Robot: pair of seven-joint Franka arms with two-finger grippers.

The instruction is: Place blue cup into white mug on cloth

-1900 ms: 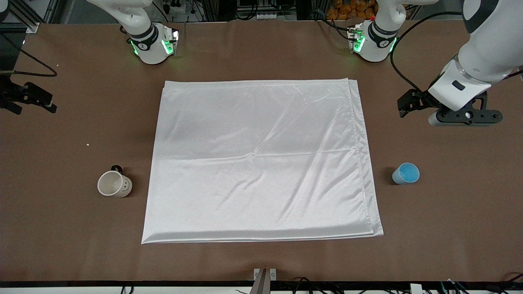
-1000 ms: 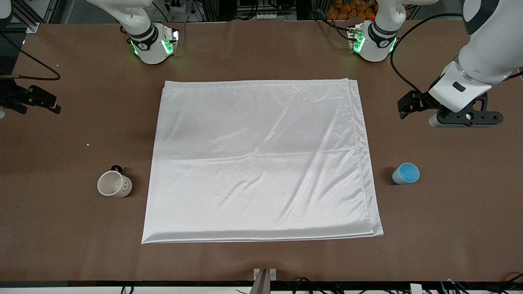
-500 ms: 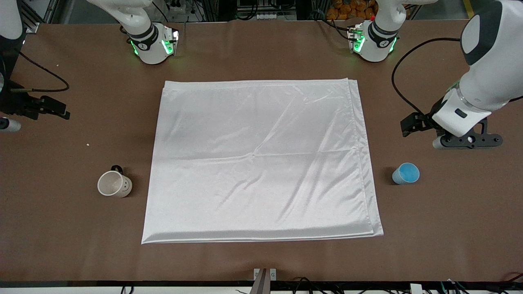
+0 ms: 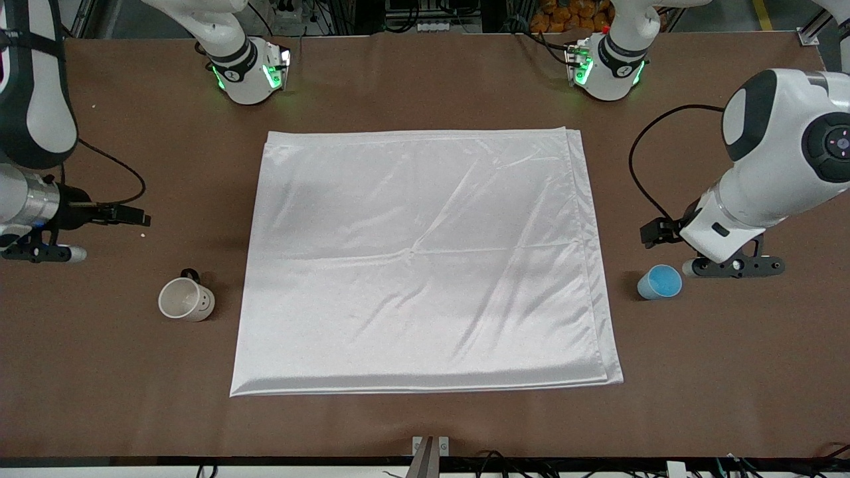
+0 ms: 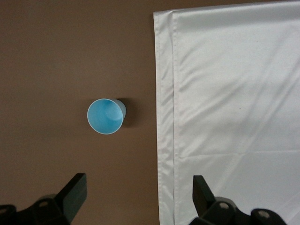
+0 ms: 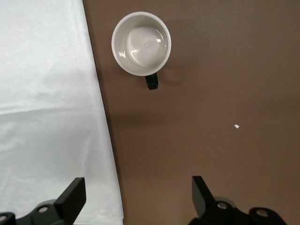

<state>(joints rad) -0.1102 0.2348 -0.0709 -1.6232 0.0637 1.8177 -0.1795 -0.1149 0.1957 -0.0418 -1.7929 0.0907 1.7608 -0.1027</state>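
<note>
Left wrist view: blue cup ahead of left gripper, jaws wide, empty; light, rigid, grasp sidewall below rim. Right gripper likewise spread, empty, white mug ahead.

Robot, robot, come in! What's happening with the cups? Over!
Left gripper open above blue cup. Right gripper open near white mug. Cloth bare. Nothing blocking.

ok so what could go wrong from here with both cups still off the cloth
1. The blue cup is small and tapered; the open left end effector could tip it if it closes off-centre.
2. The white mug stands on bare table beside the cloth; setting it on the shiny, creased fabric may leave it wobbling.
</note>
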